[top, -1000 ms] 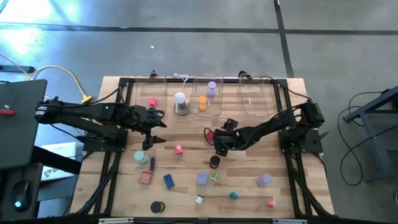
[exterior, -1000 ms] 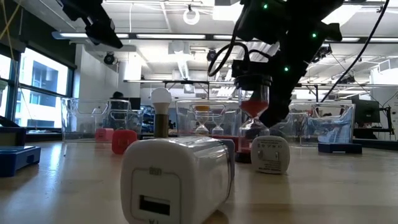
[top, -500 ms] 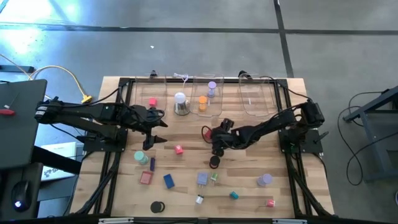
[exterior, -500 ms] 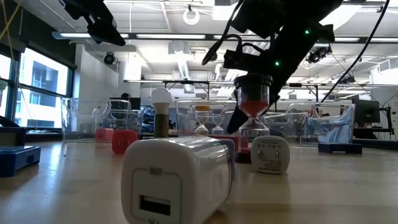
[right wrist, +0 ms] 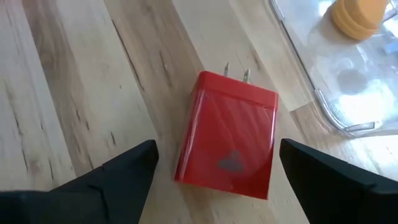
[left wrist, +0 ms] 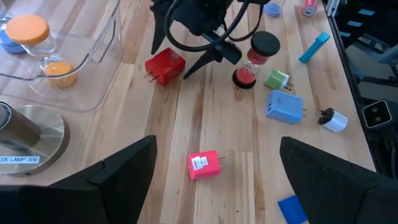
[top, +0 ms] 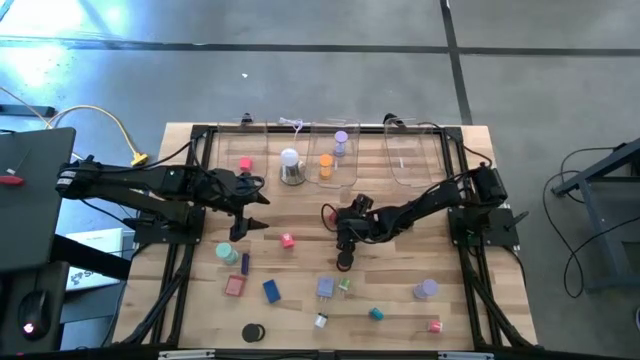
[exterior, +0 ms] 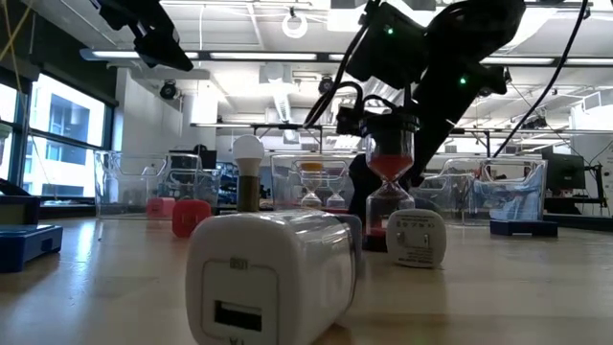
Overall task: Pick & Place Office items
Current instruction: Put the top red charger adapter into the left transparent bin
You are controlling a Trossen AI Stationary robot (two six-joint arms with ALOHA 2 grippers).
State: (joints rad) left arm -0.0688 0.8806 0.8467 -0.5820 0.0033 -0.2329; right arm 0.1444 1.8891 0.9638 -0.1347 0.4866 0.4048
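Just above the red plug, the right gripper is hovering with its fingers spread wide and empty, the plug lying flat on the wood beside the clear tray. If it is descending off-centre, a fingertip is likely landing on the plug and skidding it toward the hourglass nearby. Further from the plug, the left gripper is waiting, released and empty.

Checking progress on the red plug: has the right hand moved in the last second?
Yes. In the high view the right hand has drifted left, now open over the red plug.
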